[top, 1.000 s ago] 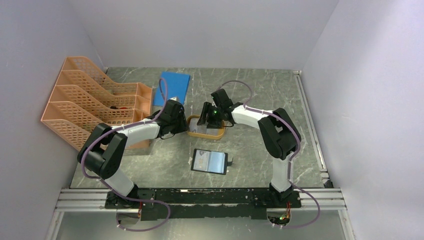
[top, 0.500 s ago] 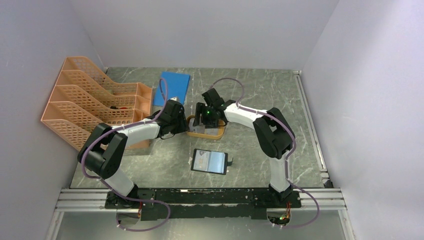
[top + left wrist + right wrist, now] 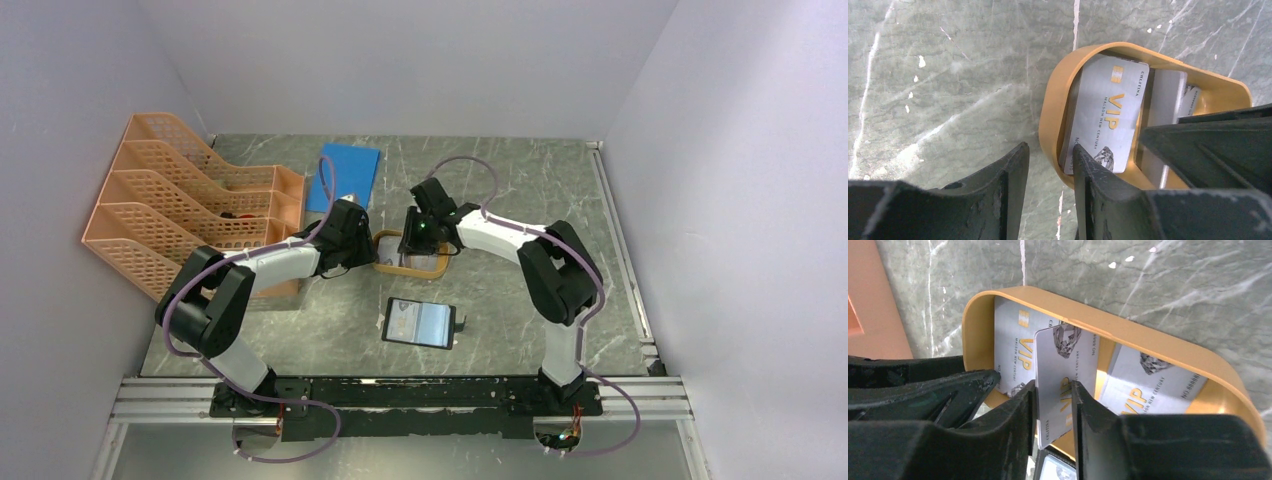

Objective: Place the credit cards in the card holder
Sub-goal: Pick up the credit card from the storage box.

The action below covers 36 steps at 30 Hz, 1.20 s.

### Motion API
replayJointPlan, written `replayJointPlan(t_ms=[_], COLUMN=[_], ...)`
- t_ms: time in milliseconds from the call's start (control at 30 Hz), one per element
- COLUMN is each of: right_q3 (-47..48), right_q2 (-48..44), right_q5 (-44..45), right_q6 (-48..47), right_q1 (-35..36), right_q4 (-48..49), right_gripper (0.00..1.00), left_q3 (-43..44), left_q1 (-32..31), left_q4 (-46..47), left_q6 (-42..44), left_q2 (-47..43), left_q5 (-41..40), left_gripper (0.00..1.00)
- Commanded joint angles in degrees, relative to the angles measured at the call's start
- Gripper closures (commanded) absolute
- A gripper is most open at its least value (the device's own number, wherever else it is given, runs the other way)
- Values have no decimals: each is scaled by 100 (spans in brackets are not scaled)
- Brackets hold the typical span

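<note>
From above, the orange dish (image 3: 438, 268) sat mid-table with the left gripper (image 3: 362, 250) at its left end and the right gripper (image 3: 417, 240) over its middle. The card holder (image 3: 419, 322) lay open nearer the bases, apart from the dish. An orange file rack (image 3: 190, 215) and a blue sheet (image 3: 345, 172) stood further back on the left.

In the left wrist view, the left gripper's fingers (image 3: 1008, 185) straddled the dish's wall, one outside and one inside. Whether they pinched it could not be told. A silver VIP card (image 3: 1108, 117) lay flat inside.

In the right wrist view, the right gripper's fingers were closing on one credit card (image 3: 1063, 365), standing on edge in the dish. Two more credit cards (image 3: 1153, 385) lay flat, one toward each end.
</note>
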Motion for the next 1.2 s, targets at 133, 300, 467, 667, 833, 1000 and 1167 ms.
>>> replayJointPlan(t_ms=[133,300,467,667,833,1000,1167], right_q3=[-383,-490,-449,-573,-1366,-2700,-3438], right_q2=[-426,-764,-1252,-2569,-4233,-5326,-5829], right_q5=[164,358,623,757,2036,2946,3344], right_q6=[21,-154,-488,-1591,-4042,-6688,-8057], right_q1=[-163,-188,-190,-143,1219,2106,2342], right_q4=[-38,-151,-356,-133,1322,3181,4352], right_gripper=[91,100,100,100,100,100,100], left_q3=[116,188,487,1097,1586,1938,2041], left_q1=[51,57,57,57,81,172,189], left_q4=[-37,-147,-463,-1329,-1854,-2034,-1574], left_q6=[96,89,71,120,141,-376,-1166], left_q2=[-38,-216,-542,-1468,-2393,-2858,-3201], left_q5=[43,58,117,-197,48,1140,2115], left_gripper=[58,57,54,44,34,29,16])
